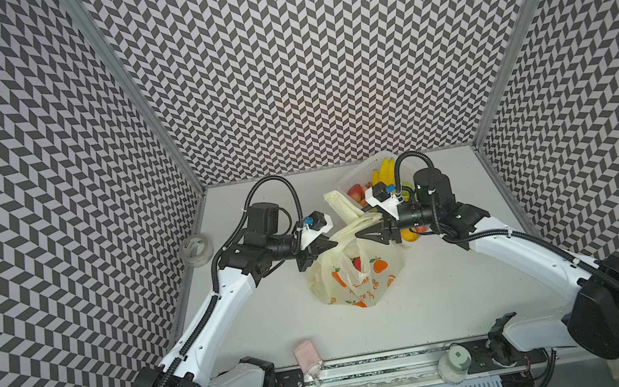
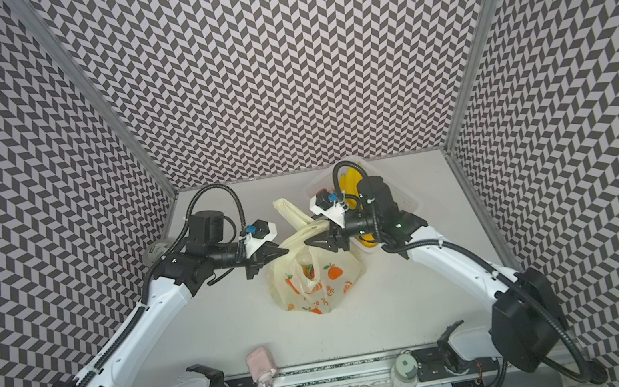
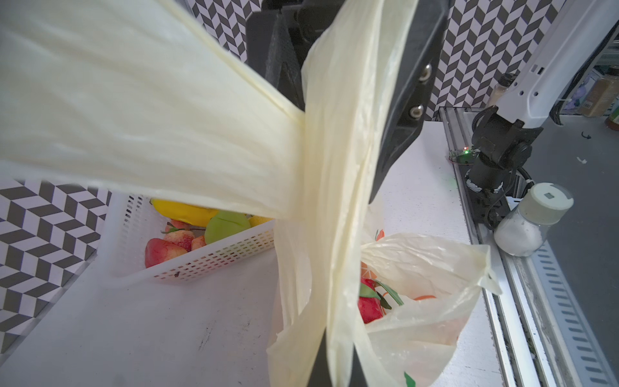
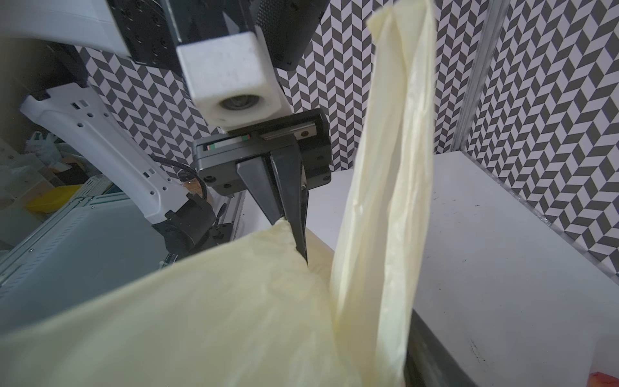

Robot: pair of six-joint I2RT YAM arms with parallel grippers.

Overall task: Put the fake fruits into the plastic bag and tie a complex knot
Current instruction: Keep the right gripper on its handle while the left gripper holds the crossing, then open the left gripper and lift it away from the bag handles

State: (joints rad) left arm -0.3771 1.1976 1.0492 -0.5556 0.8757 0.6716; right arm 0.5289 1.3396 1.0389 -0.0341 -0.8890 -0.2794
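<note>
The bag (image 1: 355, 280), fruit (image 3: 368, 301) inside, is stood just beside the basket (image 1: 355, 176). One handle (image 4: 234, 284) is clamped in the left gripper (image 1: 330, 245), and the other handle (image 3: 338, 134) is straddled by the right gripper (image 1: 362, 233), jaws apart. That strip should be gathered whole before it is pinched, and both should be pulled taut.

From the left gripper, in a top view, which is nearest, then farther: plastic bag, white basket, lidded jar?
1. plastic bag, held by the left gripper, centre.
2. white basket, back right.
3. lidded jar, front right edge.
</note>
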